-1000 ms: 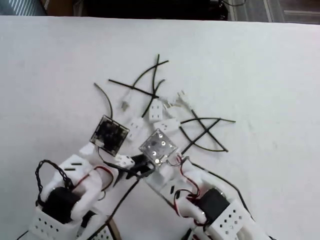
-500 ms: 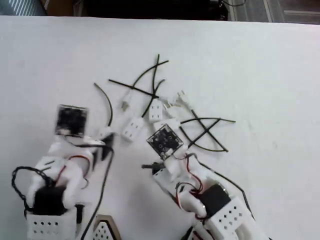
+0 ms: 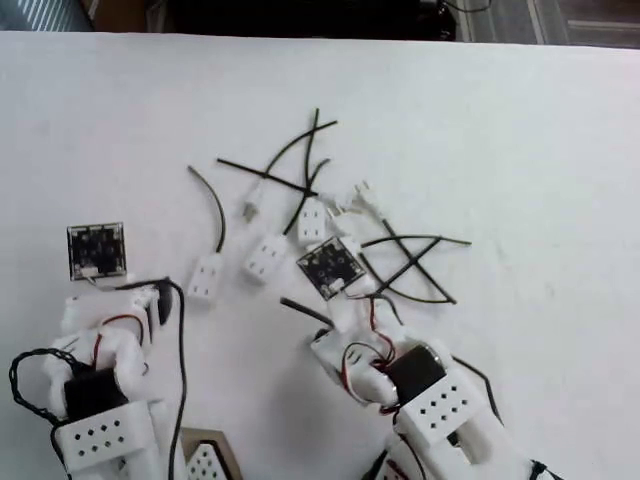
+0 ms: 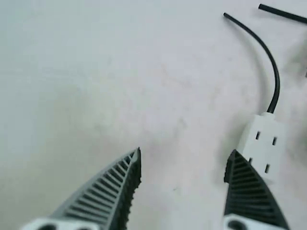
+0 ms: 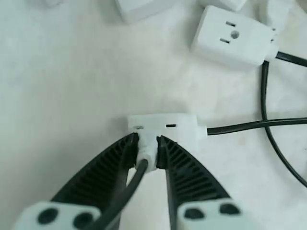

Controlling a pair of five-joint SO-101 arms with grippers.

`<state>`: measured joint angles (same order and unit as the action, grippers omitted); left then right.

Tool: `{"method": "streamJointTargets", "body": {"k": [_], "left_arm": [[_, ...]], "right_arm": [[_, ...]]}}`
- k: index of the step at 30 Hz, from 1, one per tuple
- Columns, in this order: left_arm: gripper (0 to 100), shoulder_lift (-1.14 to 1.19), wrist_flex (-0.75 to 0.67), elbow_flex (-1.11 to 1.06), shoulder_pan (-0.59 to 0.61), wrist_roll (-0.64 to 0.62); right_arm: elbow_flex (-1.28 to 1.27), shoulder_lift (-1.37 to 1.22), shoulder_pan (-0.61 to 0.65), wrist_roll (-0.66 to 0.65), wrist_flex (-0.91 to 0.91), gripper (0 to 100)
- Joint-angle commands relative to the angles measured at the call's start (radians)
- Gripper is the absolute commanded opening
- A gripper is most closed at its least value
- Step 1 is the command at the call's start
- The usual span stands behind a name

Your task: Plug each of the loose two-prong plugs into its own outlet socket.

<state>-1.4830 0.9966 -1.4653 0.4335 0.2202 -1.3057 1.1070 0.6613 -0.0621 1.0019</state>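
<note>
1. Currently the right gripper (image 5: 147,143) is pressed together on a white two-prong plug (image 5: 146,155), clamping its body from both sides. The plug's black cord (image 5: 125,191) trails back between the jaws, which leaves the prong end free to face forward.
2. The plug's front butts against the side of a white outlet socket (image 5: 165,128) lying flat on the table (image 5: 57,86). No gap shows at the joint, but it cannot be told whether the prongs are fully seated. The socket's own cord (image 5: 240,125) exits from one end, clear of the jaws.
3. In the high view the right arm (image 3: 430,400) enters from 5 o'clock of the table, with its wrist over the 6 o'clock edge of the central cluster of sockets and cords.
4. The left gripper (image 4: 185,155) is spread wide and holds nothing. It hangs low over bare table near 8 o'clock.
5. A free socket (image 3: 205,277) lies at roughly 2 o'clock from the left wrist, just beside one jaw tip. The wide opening likely suits straddling this block to brace it.
6. A second free socket (image 3: 266,257) and a third (image 3: 312,220) lie towards the cluster's centre. Loose plugs (image 3: 352,200) lie near its 12 o'clock side. Most pairings appear not yet made.
</note>
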Motion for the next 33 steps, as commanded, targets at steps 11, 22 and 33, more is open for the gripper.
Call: {"method": "streamJointTargets", "body": {"k": [11, 22, 33], "left_arm": [[29, -0.012, -0.020, -0.008, 0.007, 0.008], [29, -0.012, -0.018, -0.009, 0.007, 0.008], [29, -0.012, -0.018, -0.009, 0.007, 0.008]], "right_arm": [[0.147, -0.021, 0.059, 0.012, 0.054, 1.6], [0.018, -0.021, 0.045, 0.006, -0.068, 1.6], [-0.018, -0.022, 0.024, 0.005, -0.065, 1.6]]}}
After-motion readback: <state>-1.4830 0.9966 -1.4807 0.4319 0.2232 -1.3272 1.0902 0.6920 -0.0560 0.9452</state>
